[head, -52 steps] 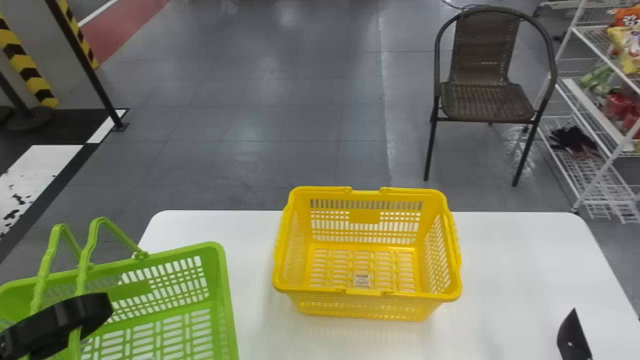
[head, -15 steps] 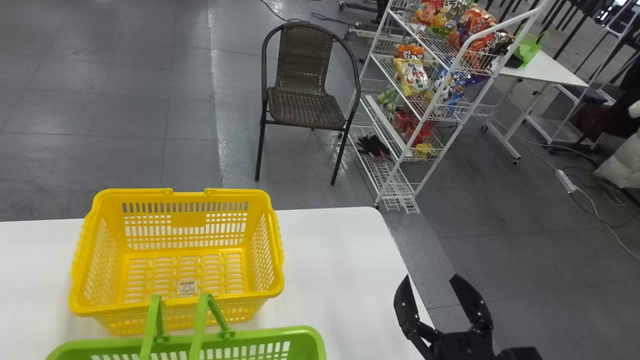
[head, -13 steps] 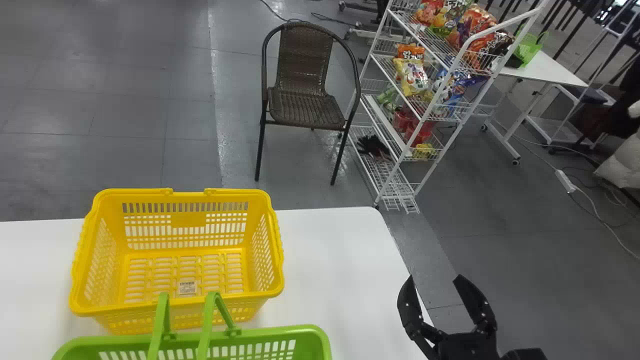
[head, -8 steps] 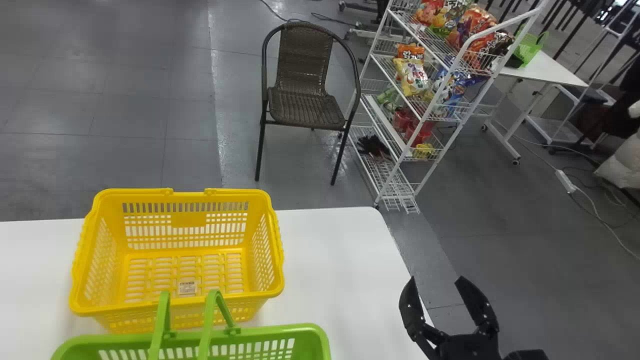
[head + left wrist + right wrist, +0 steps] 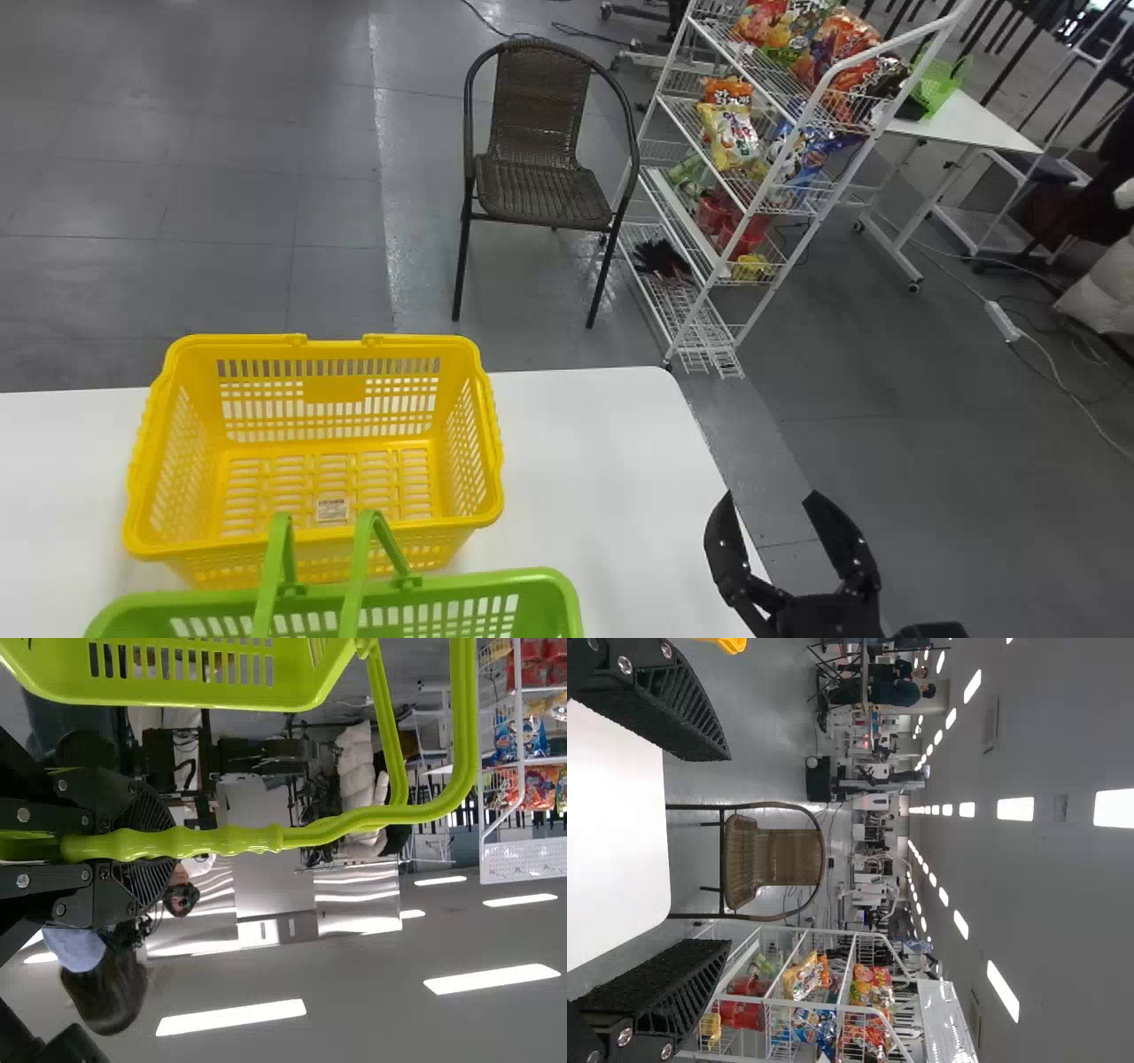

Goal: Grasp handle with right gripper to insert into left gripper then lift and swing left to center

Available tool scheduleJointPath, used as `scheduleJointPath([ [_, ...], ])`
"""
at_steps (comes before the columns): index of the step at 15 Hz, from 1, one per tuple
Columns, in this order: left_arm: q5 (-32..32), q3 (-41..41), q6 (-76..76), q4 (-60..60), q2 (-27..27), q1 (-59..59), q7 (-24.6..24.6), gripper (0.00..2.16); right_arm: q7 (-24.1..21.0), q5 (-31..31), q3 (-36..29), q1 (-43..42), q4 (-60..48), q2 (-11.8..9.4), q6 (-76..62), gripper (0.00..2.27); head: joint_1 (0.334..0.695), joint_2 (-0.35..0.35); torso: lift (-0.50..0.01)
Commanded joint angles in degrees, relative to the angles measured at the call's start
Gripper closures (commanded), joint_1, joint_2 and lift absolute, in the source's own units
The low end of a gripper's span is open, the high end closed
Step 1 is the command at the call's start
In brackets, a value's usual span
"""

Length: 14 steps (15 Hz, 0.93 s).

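The green basket [image 5: 533,579] is at robot's side of the yellow basket [image 5: 333,388], its long axis going left to right, with handle [image 5: 357,567] pointing upward. Left pincer [image 5: 159,846] is closed around this handle; right pincer [image 5: 768,494] is widely open, empty.

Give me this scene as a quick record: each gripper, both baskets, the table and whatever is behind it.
left gripper: shut on the green handle
right gripper: open, nothing between its fingers, by the table's right edge in the head view
green basket: nearer the robot than the yellow one, handle raised
yellow basket: upright on the table, small label on its floor
table: white
behind table: brown woven chair; white wire rack with bagged snacks
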Motion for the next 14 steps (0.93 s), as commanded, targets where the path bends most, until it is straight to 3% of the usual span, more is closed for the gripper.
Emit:
scheduleJointPath([
  [1, 0.0, 0.0, 0.4, 0.0, 0.0, 0.0, -0.1, 1.89, 0.0, 0.0, 0.0, 0.0, 0.0, 0.0, -0.1, 0.06, 0.695, -0.35, 0.0],
  [14, 0.0, 0.0, 0.4, 0.0, 0.0, 0.6, -0.9, 1.89, 0.0, 0.1, 0.4, -0.4, 0.1, 0.0, 0.1, 0.06, 0.695, -0.35, 0.0],
])
